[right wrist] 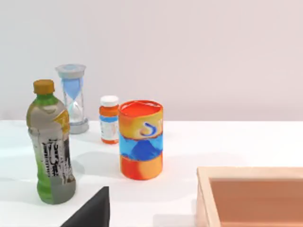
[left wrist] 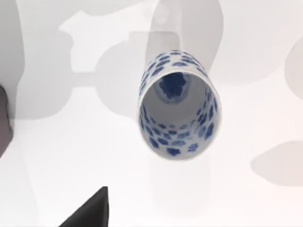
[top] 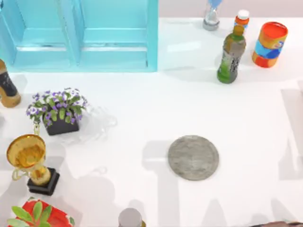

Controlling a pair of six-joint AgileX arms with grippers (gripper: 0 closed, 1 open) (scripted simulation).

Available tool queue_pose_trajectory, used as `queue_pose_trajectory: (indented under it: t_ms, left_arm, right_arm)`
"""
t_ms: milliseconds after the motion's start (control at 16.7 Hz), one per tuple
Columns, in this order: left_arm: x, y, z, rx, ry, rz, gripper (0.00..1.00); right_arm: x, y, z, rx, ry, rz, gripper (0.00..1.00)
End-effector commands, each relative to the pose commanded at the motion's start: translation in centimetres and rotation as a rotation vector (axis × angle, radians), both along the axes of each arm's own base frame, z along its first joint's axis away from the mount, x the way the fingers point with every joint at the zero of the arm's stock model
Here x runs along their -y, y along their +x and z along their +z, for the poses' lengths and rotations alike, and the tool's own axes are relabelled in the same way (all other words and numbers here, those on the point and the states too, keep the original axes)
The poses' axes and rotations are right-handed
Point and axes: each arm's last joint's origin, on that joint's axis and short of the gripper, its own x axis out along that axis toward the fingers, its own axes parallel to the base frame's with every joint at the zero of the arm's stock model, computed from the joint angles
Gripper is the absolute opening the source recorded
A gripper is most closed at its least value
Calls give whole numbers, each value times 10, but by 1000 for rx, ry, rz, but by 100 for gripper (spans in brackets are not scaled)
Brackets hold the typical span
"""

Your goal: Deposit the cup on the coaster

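Note:
The cup [top: 97, 124] is standing on the white table. In the left wrist view the cup [left wrist: 177, 113] is seen from above, its open mouth up, white with blue mottling. The coaster [top: 193, 157], a flat round grey stone-like disc, lies bare right of centre, well apart from the cup. A dark corner of my left gripper [left wrist: 90, 213] hangs above the cup without touching it. A dark corner of my right gripper [right wrist: 90, 213] faces the back right of the table.
A turquoise cabinet [top: 80, 33] fills the back left. The purple flower pot [top: 59, 113] and a gold trophy [top: 31, 163] stand at the left. A green bottle [top: 231, 56], orange-and-blue can [top: 270, 45], hourglass [top: 211, 14] and pill bottle [top: 242, 19] stand at the back right. A wooden box [right wrist: 255, 198] sits near the right arm.

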Motion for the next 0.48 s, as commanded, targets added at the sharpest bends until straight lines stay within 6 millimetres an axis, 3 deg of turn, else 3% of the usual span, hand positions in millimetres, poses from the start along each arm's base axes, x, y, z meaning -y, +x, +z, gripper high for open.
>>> queue_pose_trajectory:
  t_ms: [180,480]
  left_arm:
    - [-1,2,-19,-4,-3,3,100]
    - [-3,5,-77,8,3,2,100]
  right_arm:
    - [0,0,0,0,0,0,100]
    - [0,0,0,0,0,0,100]
